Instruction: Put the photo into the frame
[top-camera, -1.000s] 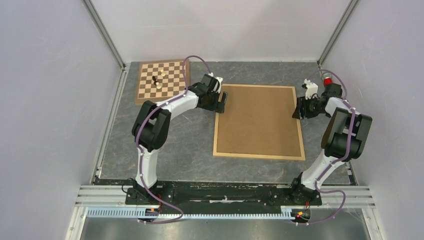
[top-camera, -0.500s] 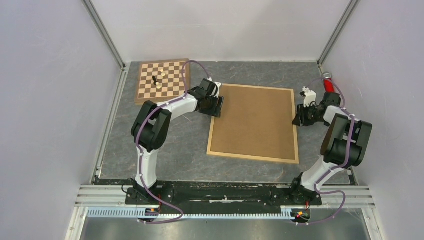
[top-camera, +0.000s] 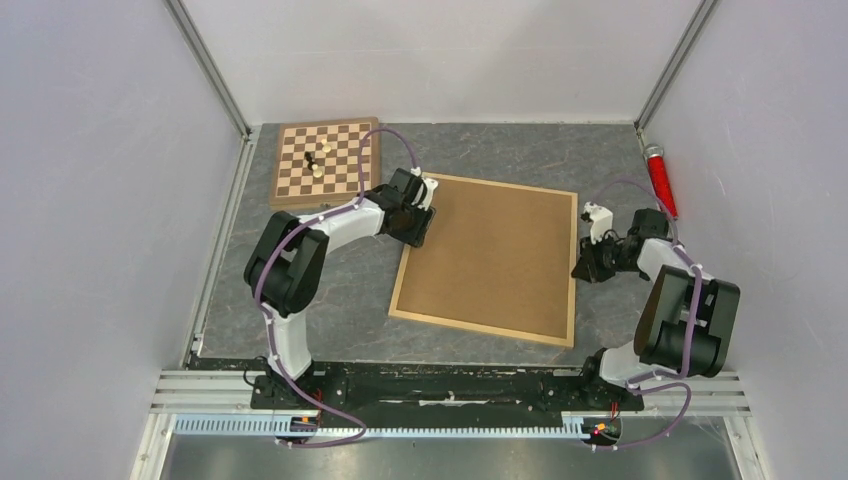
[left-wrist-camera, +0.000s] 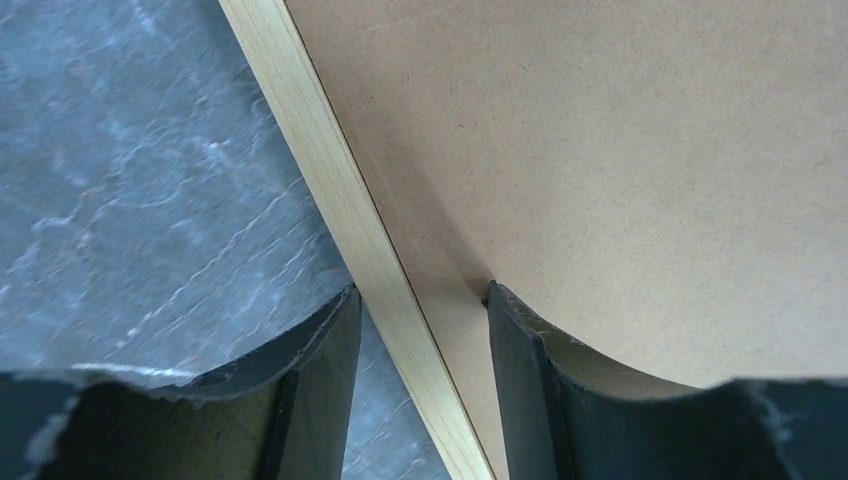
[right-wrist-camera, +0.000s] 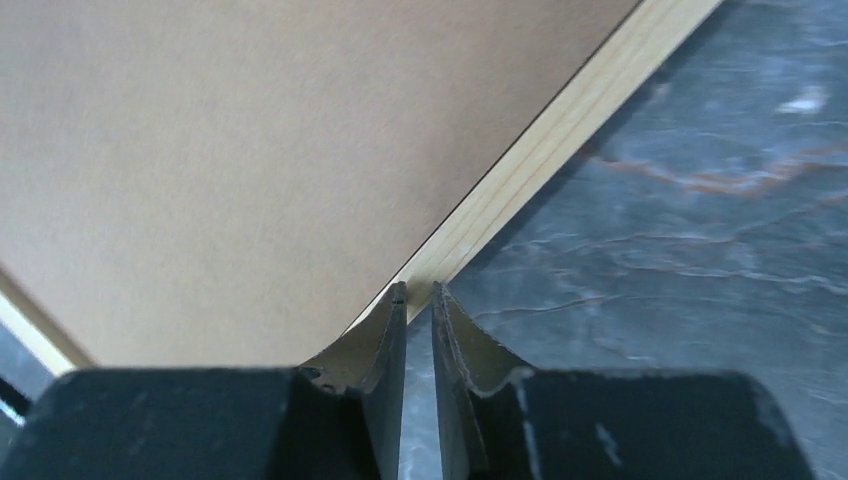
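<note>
Frame (top-camera: 480, 328): 1, flat in the middle of the top view, with 1 brown board (top-camera: 490, 255) inside. Left gripper (top-camera: 424, 222) is half closed around its upper left edge. Right gripper (top-camera: 580, 272) is almost closed beside its right edge.

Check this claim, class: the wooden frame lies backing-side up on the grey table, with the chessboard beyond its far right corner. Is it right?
Not quite. The top external view shows the chessboard beyond the far left corner of the frame, not the right. The frame does lie backing-side up on the grey table.
</note>
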